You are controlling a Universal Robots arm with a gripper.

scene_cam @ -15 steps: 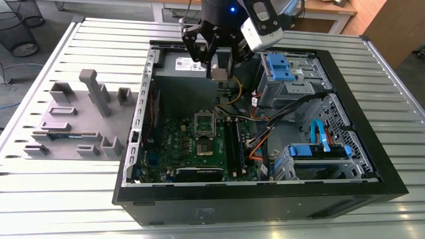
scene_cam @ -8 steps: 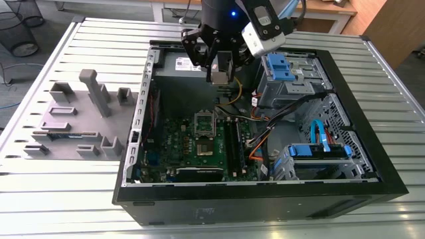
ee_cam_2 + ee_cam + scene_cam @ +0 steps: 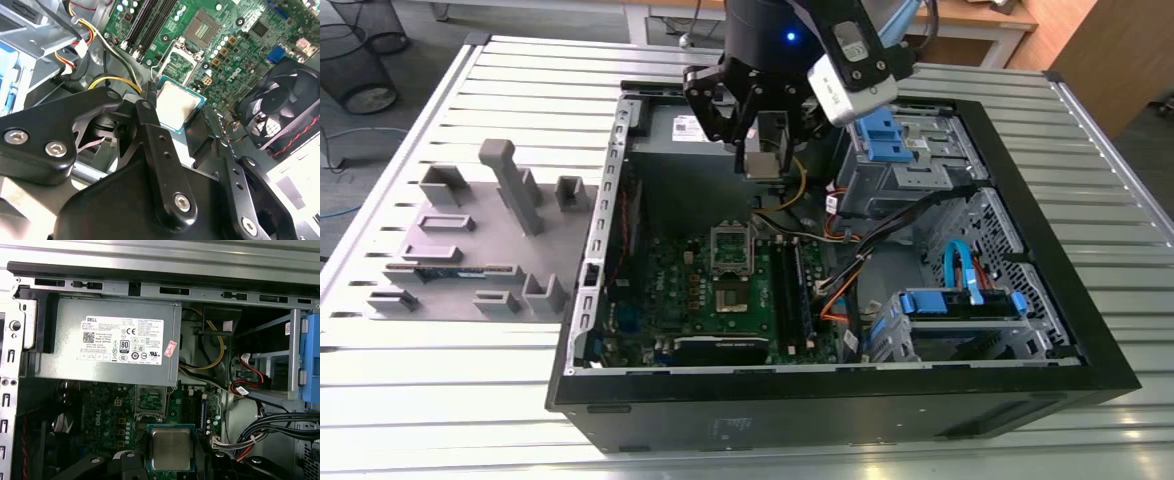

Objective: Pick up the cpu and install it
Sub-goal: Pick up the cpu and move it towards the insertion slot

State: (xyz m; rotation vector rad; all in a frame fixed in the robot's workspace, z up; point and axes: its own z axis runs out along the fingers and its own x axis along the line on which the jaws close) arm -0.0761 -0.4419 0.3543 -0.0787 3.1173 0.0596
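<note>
A: First entry, the largest?
B: Worktop [image 3: 494, 420], slatted metal. It carries the case [image 3: 854, 410], black, lying on its side with the open face up. I judge this is so the parts inside face the arm above.

A: Contents of the case, in descending order?
B: Power supply [image 3: 115, 340], a grey box fixed at one end of the case. Board [image 3: 720, 310], green, flat on the case floor. Fan [image 3: 280, 110], black, at the board's edge. Socket [image 3: 202, 25], with its metal frame swung open and no chip in it, so it stands bare to receive one.

A: The arm's entry?
B: Gripper [image 3: 763, 160], hanging over the case near the power supply, above the board. Fingers [image 3: 155, 135], black, pinching the cpu by two opposite edges. That hold probably keeps the underside untouched.

A: And the smallest?
B: Cpu [image 3: 172, 449], a flat square chip with a silver top and pale rim. It is held in the air between the fingers, above the board and apart from the socket, not seated.

A: Facing and axis?
B: It lies level, silver top toward the wrist cameras and underside toward the board. Being square, it has no long axis. In the first wrist view its edges run about parallel with the open frame's sides.
</note>
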